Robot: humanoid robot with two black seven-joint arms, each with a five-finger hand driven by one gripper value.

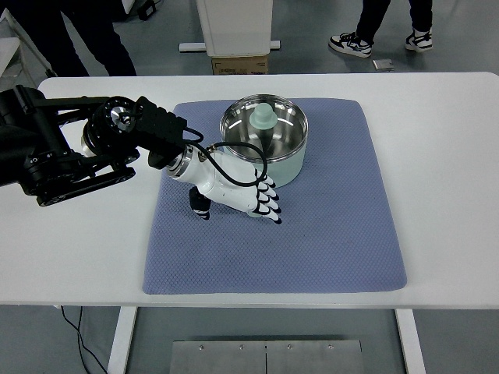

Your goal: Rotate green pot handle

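A pale green pot (290,165) with a shiny steel inside stands on the far middle of a blue mat (327,234). Its pale green handle knob stands on the pot's clear lid, with a dark reflection running toward the near rim. My left hand (248,199) is white with black fingertips (272,208). It lies low over the mat just in front of the pot's near left side, fingers relaxed and holding nothing. Its thumb (200,209) points down at the mat. A black cable loops from the wrist along the pot's near wall. The right arm is out of view.
The black left arm (70,152) lies across the table's left side. A cardboard box (239,64) under a white stand sits beyond the far edge. People's legs and shoes (349,43) show at the top.
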